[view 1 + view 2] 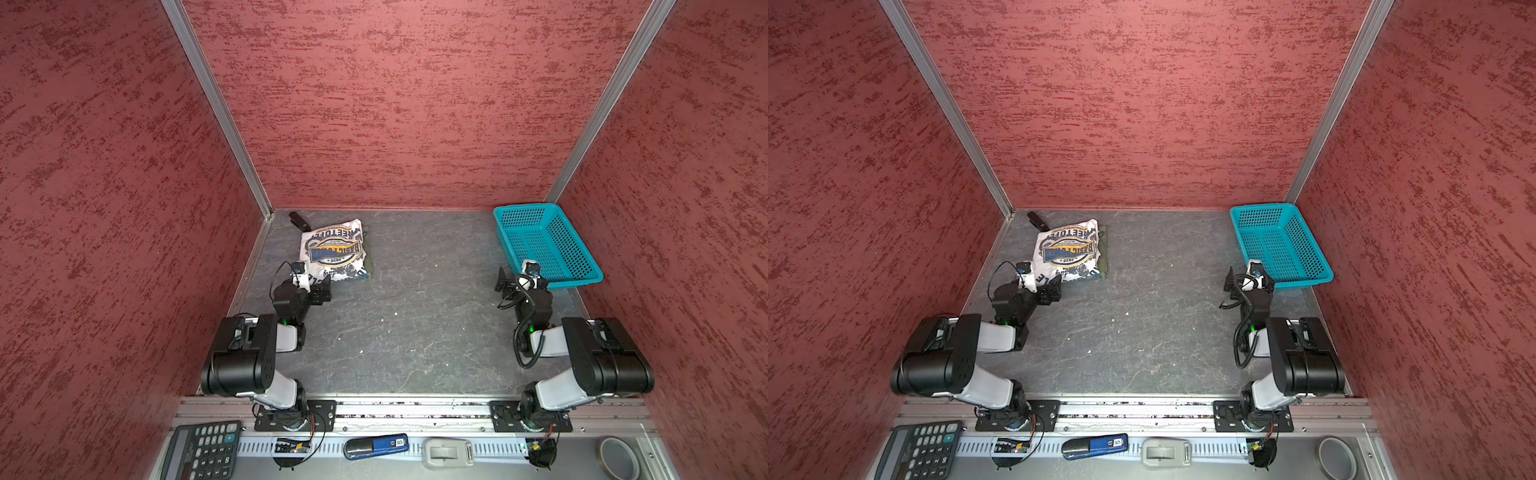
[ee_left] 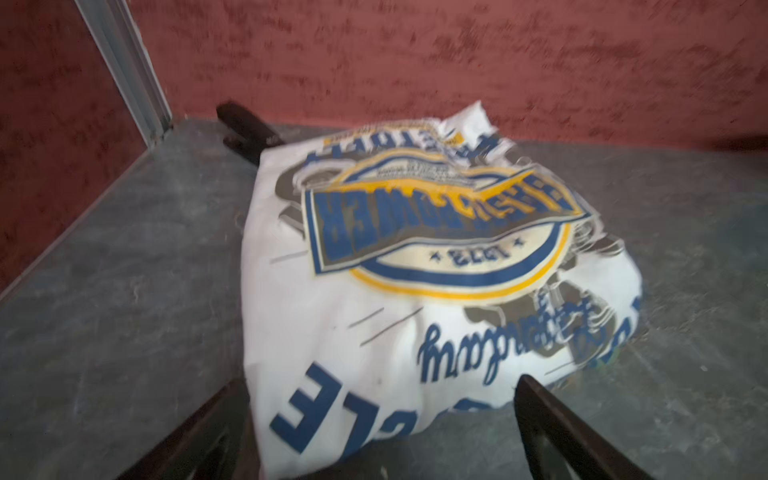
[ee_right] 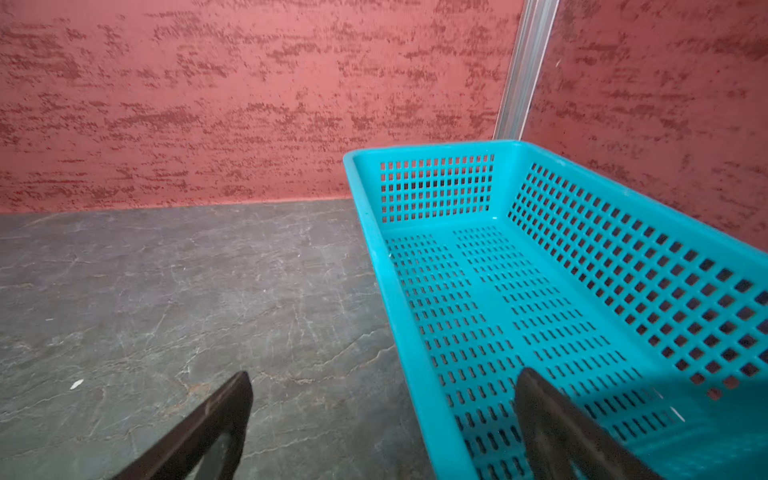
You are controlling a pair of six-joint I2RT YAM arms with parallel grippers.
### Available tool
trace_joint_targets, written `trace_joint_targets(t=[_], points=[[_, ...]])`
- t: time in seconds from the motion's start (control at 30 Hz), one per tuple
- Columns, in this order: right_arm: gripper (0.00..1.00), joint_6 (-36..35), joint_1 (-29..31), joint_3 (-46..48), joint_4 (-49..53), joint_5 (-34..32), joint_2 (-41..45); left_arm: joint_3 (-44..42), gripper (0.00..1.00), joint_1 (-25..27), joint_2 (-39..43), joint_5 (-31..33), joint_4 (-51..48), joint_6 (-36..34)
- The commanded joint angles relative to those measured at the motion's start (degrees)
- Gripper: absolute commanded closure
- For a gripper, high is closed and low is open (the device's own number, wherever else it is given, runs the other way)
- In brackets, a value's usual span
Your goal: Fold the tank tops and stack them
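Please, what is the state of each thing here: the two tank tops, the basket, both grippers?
white tank top: folded, slightly rumpled, lying on the olive green one.
olive green tank top: under the white one, only an edge shows.
basket: upright, empty.
left gripper: open, at the white tank top's near edge.
right gripper: open, holding nothing, at the basket rim.
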State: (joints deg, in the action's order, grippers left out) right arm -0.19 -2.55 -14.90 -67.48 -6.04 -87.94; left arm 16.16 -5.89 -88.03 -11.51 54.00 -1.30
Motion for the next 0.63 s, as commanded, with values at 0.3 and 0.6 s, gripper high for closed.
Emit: trace_joint_targets(t=[0.3,0.6], points=[[0.01,1.31,-0.66,-1.03,0.75,4.9,-0.66,5.33,0.01,1.74,0.11,3.65,-2.53,1.72],[0.01,1.63,-0.61,-1.02,0.81,3.98,-0.74,5.55,0.0,2.3,0.13,4.83,-2.94,1.35]])
